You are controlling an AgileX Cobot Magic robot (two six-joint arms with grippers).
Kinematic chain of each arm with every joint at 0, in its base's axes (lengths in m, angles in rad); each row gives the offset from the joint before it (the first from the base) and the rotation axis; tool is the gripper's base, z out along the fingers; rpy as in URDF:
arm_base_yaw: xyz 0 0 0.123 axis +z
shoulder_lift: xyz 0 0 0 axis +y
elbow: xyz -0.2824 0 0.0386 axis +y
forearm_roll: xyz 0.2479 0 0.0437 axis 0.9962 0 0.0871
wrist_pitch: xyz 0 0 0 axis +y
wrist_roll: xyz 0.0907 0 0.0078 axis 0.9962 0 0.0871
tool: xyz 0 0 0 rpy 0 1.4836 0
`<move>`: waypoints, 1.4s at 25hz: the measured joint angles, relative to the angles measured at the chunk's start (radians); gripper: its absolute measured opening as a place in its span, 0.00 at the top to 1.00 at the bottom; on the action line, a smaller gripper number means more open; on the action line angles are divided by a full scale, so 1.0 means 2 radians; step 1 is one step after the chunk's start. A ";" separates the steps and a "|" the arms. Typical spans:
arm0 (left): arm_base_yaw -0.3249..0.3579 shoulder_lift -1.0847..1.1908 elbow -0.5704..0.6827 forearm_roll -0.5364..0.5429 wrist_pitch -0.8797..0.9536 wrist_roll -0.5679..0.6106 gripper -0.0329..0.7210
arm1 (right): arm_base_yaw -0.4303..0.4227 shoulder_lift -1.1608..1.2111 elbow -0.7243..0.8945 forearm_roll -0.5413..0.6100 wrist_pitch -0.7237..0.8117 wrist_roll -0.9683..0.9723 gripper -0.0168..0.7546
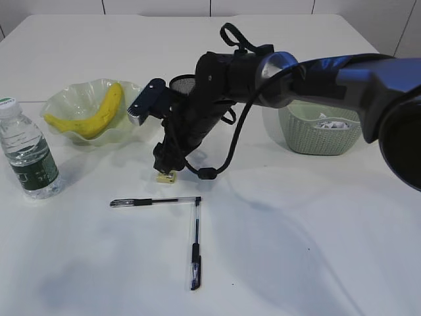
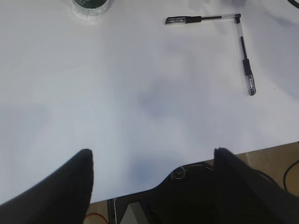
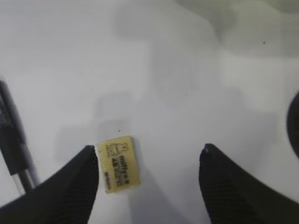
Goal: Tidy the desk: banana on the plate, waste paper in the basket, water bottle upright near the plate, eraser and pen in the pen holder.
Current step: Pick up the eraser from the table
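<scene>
My right gripper [image 1: 164, 168] [image 3: 147, 149] reaches across the desk [image 1: 296, 250] and stands open just over the pale yellow eraser [image 1: 166, 176] [image 3: 119, 163]. The eraser lies flat between the fingers, close against the left finger [image 3: 79, 186]. Two pens [image 1: 154, 201] [image 1: 195, 245] lie in an L in front of it. The banana [image 1: 92, 116] rests on the green plate [image 1: 72, 91]. At the left the water bottle [image 1: 29, 153] stands upright. Waste paper [image 1: 332, 123] sits in the basket [image 1: 322, 139]. The arm partly hides the black pen holder [image 1: 184, 83]. My left gripper [image 2: 153, 151] hangs open and empty over the desk's near edge.
The left wrist view shows both pens [image 2: 201, 19] [image 2: 245, 58] far ahead and the bottle's base [image 2: 91, 4] at the top edge. In the right wrist view, one pen's black grip [image 3: 11, 140] lies left of the eraser. A cable [image 1: 227, 155] loops down from the right arm.
</scene>
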 joint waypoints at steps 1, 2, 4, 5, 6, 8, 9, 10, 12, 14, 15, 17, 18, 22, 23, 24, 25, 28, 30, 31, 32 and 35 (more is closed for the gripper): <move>0.000 0.000 0.000 0.000 0.000 0.000 0.20 | -0.001 0.000 0.000 0.000 0.000 -0.001 0.33; 0.000 0.000 0.000 0.000 0.000 0.000 0.20 | -0.001 0.000 0.000 0.004 0.000 -0.002 0.33; 0.000 0.000 0.000 0.000 0.000 0.000 0.20 | -0.002 0.003 0.000 0.013 0.000 -0.007 0.33; 0.000 0.000 0.000 0.000 0.000 0.000 0.20 | -0.002 0.005 0.000 0.016 0.000 -0.012 0.33; 0.000 0.000 0.000 0.000 0.000 0.000 0.20 | -0.002 0.008 0.000 0.020 0.000 -0.015 0.33; 0.000 0.000 0.000 0.000 0.000 0.000 0.20 | -0.002 0.012 0.000 0.027 0.000 -0.017 0.33; 0.000 0.000 0.000 0.000 0.000 0.000 0.20 | -0.002 0.015 0.000 0.030 0.000 -0.017 0.33; 0.000 0.000 0.000 0.000 0.000 0.000 0.20 | -0.002 0.016 0.000 0.032 0.000 -0.018 0.33; 0.000 0.000 0.000 0.000 0.000 0.000 0.20 | -0.002 0.022 0.000 0.034 0.000 -0.018 0.33; 0.000 0.000 0.000 0.000 0.000 0.000 0.20 | -0.002 0.025 0.000 0.035 0.000 -0.018 0.33; 0.000 0.000 0.000 0.000 0.000 0.000 0.20 | -0.002 0.027 0.000 0.035 0.000 -0.018 0.33; 0.000 0.000 0.000 0.000 0.000 0.000 0.20 | -0.002 0.030 0.000 0.036 0.000 -0.018 0.33; 0.000 0.000 0.000 0.000 0.000 0.000 0.20 | -0.002 0.030 0.000 0.036 0.000 -0.018 0.33; 0.000 0.000 0.000 0.000 -0.002 0.001 0.21 | -0.002 0.030 0.000 0.037 0.000 -0.018 0.33; 0.000 0.000 0.000 0.000 -0.003 0.001 0.21 | -0.002 0.030 0.000 0.037 0.000 -0.018 0.33; 0.000 0.000 0.000 0.000 -0.004 0.001 0.21 | -0.002 0.030 0.000 0.037 0.001 -0.019 0.33; 0.000 0.000 0.000 0.000 -0.005 0.001 0.21 | -0.002 0.030 0.000 0.038 0.002 -0.019 0.33; 0.000 0.000 0.000 0.000 -0.005 0.001 0.21 | -0.002 0.031 0.000 0.041 0.007 -0.019 0.33; 0.000 0.000 0.000 0.000 -0.005 0.001 0.21 | -0.002 0.031 0.000 0.042 0.010 -0.019 0.33; 0.000 0.000 0.000 0.000 -0.005 0.001 0.21 | -0.002 0.031 0.000 0.042 0.011 -0.019 0.35; 0.000 0.000 0.000 0.000 -0.005 0.001 0.21 | -0.002 0.031 0.000 0.043 0.011 -0.019 0.39; 0.000 0.000 0.000 0.000 -0.005 0.001 0.21 | -0.002 0.031 0.000 0.044 0.015 -0.019 0.55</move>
